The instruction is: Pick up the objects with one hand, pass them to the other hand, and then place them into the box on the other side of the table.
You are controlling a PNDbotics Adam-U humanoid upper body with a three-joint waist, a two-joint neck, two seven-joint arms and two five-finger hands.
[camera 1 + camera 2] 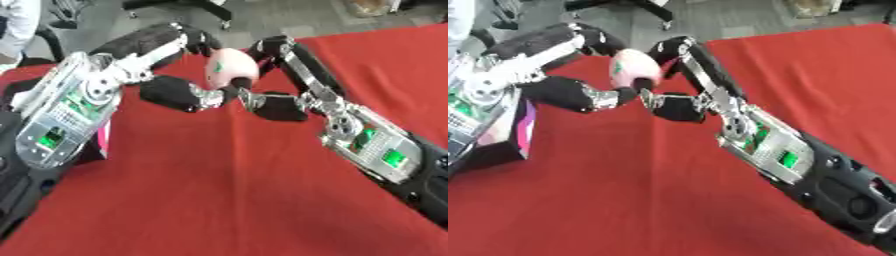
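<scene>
Above the red cloth table (227, 200), at twelve o'clock, the left hand (179, 95) open beside and the right hand (278, 102) curled around the pale pink round ball (231, 67), apparently for the handover.

Above the red table (667, 200), right hand (684, 75) clasps a pale pink ball (634, 69) (green mark on its face).

Bright, even light; soft blur

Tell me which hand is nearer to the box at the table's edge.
Left. The left hand is just above and beside the box on the robot's left, while the right hand is farther over, on the other side of the pink ball it holds.
</scene>
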